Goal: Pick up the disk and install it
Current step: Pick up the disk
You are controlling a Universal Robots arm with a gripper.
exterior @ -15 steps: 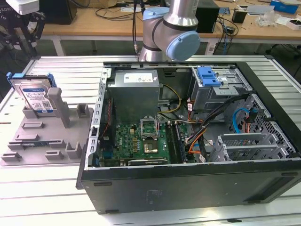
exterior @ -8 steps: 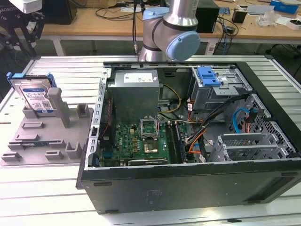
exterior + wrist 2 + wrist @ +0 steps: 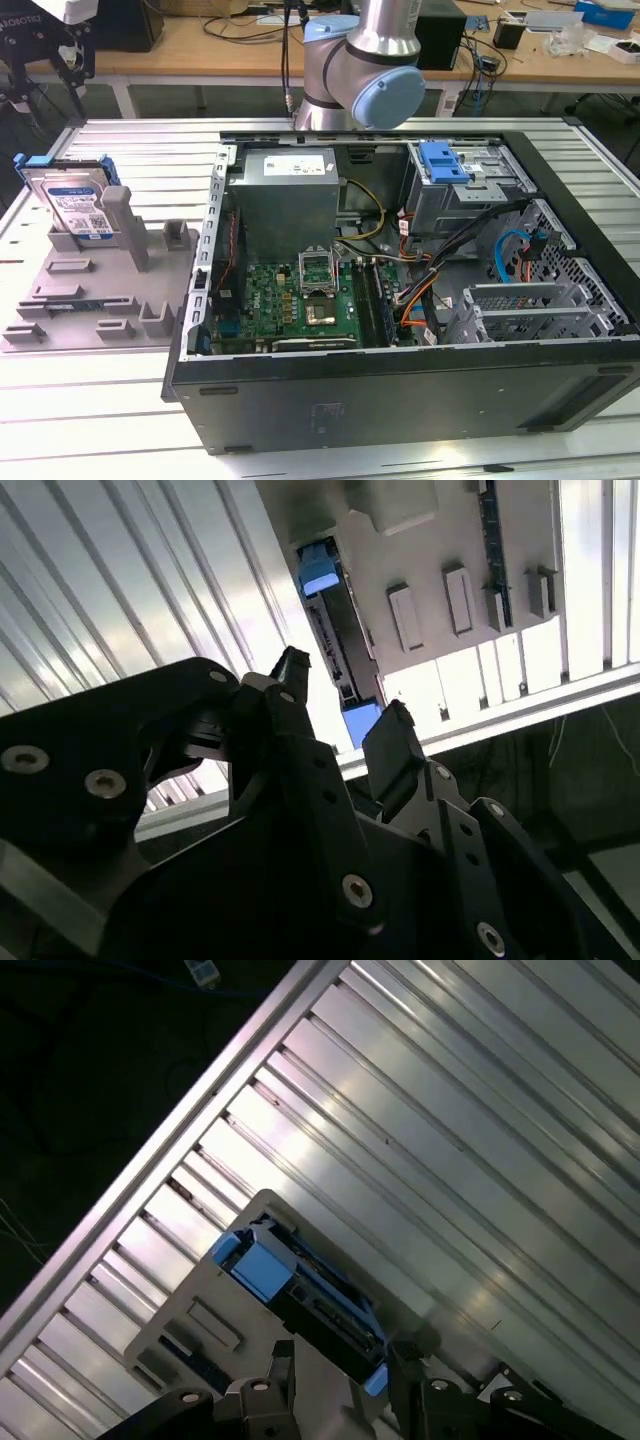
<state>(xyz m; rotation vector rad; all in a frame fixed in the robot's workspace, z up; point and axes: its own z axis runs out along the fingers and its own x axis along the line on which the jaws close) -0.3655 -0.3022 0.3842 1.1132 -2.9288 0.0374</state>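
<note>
The disk (image 3: 75,200) leans upright in a slot of the grey fixture plate (image 3: 90,300) at the exterior view's left; it has a silver body, a white-and-blue label and a blue bracket. My gripper (image 3: 45,75) hangs above it, apart from it. In both wrist views I look down on the disk's edge: the disk (image 3: 335,645) lies beyond the gap of my open gripper (image 3: 343,702), and the disk (image 3: 300,1290) lies just past my gripper (image 3: 340,1360). Nothing is between the fingers.
An open computer case (image 3: 400,400) lies on the slatted aluminium table (image 3: 130,140) at the exterior view's right. Inside are a grey power-supply box (image 3: 285,195), a motherboard (image 3: 300,300) and a metal cage with a blue latch (image 3: 445,165). The arm's base (image 3: 360,60) stands behind the case.
</note>
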